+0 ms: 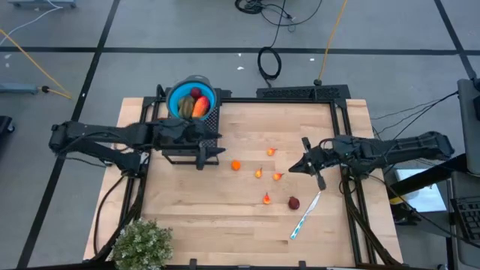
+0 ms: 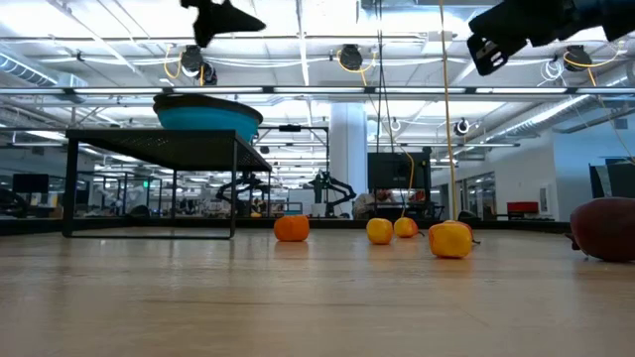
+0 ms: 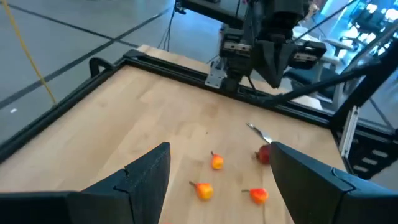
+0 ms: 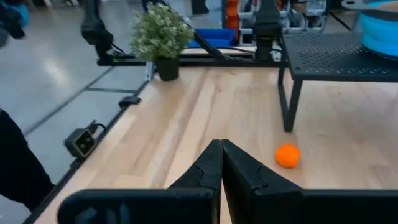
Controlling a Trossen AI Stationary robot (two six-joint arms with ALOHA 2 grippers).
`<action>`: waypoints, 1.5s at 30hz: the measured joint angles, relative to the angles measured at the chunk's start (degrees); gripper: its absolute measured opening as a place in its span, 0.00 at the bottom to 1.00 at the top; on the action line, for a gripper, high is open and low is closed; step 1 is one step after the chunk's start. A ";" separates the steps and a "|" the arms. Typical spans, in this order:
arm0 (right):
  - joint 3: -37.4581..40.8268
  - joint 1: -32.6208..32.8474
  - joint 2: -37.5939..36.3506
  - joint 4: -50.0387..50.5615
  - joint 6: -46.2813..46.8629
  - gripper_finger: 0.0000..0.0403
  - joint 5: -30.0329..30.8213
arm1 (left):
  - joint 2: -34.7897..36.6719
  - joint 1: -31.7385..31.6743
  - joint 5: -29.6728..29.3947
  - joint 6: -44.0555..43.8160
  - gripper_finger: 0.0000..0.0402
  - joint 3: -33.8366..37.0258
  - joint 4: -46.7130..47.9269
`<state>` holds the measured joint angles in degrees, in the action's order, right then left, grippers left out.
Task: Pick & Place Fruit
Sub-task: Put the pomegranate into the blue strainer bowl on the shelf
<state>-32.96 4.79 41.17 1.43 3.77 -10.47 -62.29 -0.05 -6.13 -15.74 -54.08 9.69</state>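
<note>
From above: left gripper [image 1: 212, 154] spread and empty beside blue bowl [image 1: 180, 95] already holding some fruit; right gripper [image 1: 293, 167] pressed shut, empty. At table height: orange pieces [image 2: 292, 228] and dark red ball [image 2: 605, 228] still loose. No legible writing.
</note>
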 joint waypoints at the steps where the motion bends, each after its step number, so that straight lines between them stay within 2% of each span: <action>1: -0.77 0.53 1.00 0.22 0.04 0.00 0.90 | 1.33 0.28 -0.29 0.48 0.68 0.00 1.31; 7: -4.92 3.56 6.67 0.94 0.02 0.00 5.25 | 7.82 3.08 -3.12 2.16 0.68 0.15 7.33; 12: -9.12 5.55 11.48 2.81 0.02 0.00 6.38 | 14.25 5.84 -4.91 2.21 0.68 5.05 5.51; 18: -16.75 7.56 17.94 11.88 0.41 0.00 6.69 | 22.78 9.50 -5.05 0.35 0.68 14.66 -1.05; 23: -24.29 10.19 23.74 22.47 1.96 0.00 10.75 | 27.78 13.06 -7.22 0.45 0.68 19.99 -3.64; 28: -29.90 12.84 29.04 25.57 2.49 0.00 12.19 | 31.27 16.24 -10.98 0.40 0.68 23.64 -4.02; 37: -36.01 16.50 37.52 27.73 4.62 0.00 12.15 | 35.07 20.23 -11.06 0.49 0.68 28.16 -4.04; 45: -41.91 18.26 43.93 38.33 6.05 0.00 11.95 | 38.71 21.11 -11.00 0.61 0.68 31.83 -4.01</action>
<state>-74.87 23.05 85.10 39.76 9.82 1.47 -23.58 21.06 -17.13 -15.13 -22.25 5.68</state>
